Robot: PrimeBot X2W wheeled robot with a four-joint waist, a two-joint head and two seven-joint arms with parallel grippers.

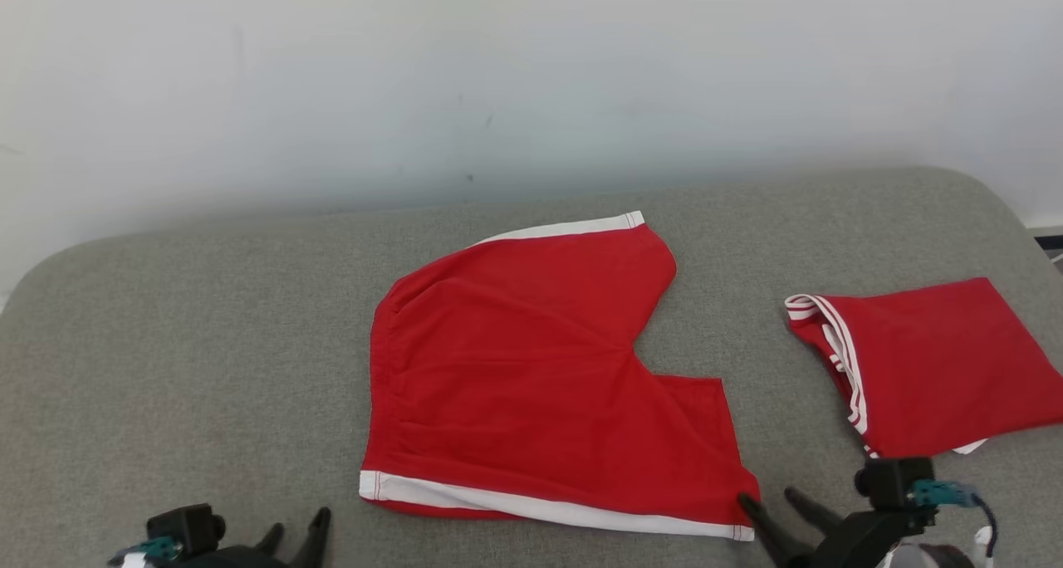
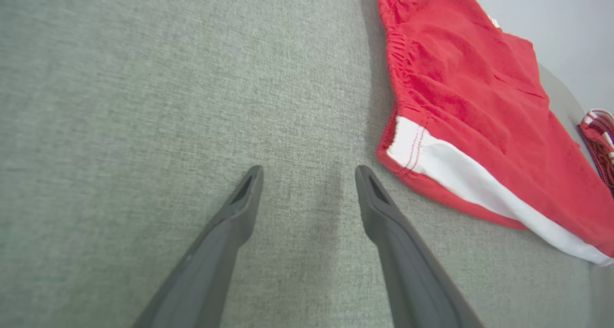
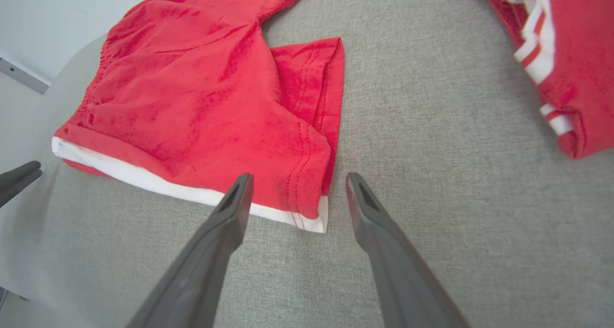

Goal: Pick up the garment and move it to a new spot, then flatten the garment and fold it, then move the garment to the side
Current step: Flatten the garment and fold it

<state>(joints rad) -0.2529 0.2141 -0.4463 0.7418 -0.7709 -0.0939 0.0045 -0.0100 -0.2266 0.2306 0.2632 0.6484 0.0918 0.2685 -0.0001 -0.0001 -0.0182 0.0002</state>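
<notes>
The red shorts point(image 1: 515, 369) lie flat at the centre of the frame on the grey cushion point(image 1: 208, 344). The gathered waistband runs down their left edge and the legs point right. The long axis runs left to right along the white-banded lower edge. One leg angles to the upper right.

The left gripper point(image 1: 297, 525) sits low at the lower left, apart from the shorts. Its fingers point up the frame, spread and empty. The right gripper point(image 1: 768, 499) sits at the lower right and leans toward the shorts' lower right corner, also spread and empty. A folded garment point(image 1: 930, 369) lies at the right edge.
</notes>
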